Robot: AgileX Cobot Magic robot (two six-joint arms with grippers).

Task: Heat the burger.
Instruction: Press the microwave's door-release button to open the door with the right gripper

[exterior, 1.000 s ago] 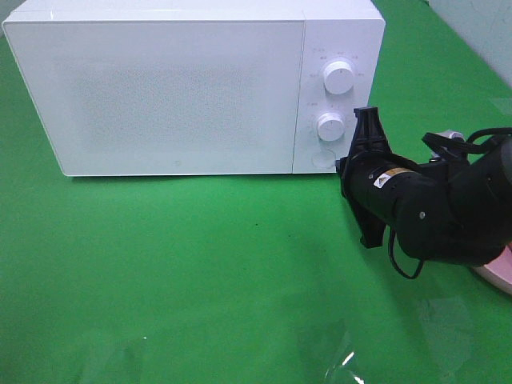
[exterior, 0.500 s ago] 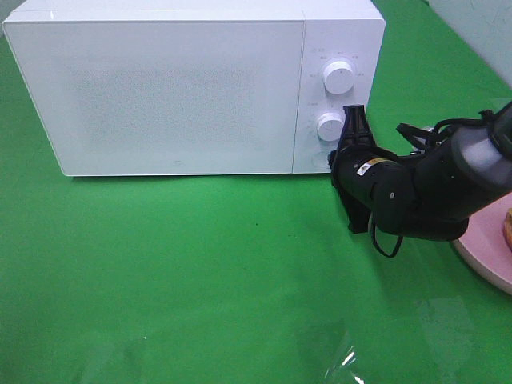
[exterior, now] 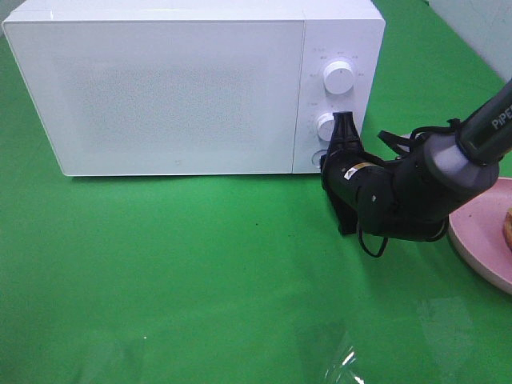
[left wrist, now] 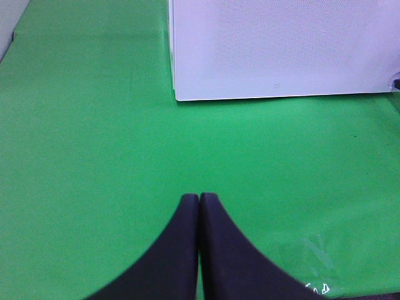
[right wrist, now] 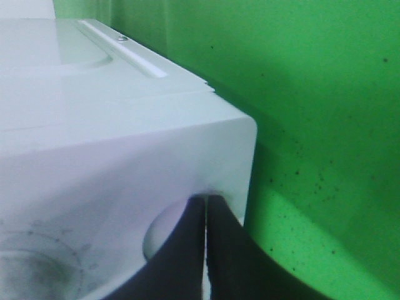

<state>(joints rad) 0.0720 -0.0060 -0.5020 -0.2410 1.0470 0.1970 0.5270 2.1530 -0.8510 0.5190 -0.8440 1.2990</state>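
Right gripper (exterior: pixel 326 157) is pressed together, tips right on the round button (right wrist: pixel 161 237) at the bottom corner of the white microwave (exterior: pixel 176 96), whose door is closed. The burger (exterior: pixel 508 228) is only a sliver at the edge of the high view, sitting on the pink plate (exterior: pixel 480 240) right of the microwave. Left gripper (left wrist: pixel 199 200) is squeezed closed on nothing, above the green tabletop (left wrist: pixel 94 125).

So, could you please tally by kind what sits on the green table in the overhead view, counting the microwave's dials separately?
microwave: 1
dials: 2, the upper dial and the lower dial, the latter partly hidden by the arm
pink plate: 1
burger, only its edge in view: 1
Total: 5
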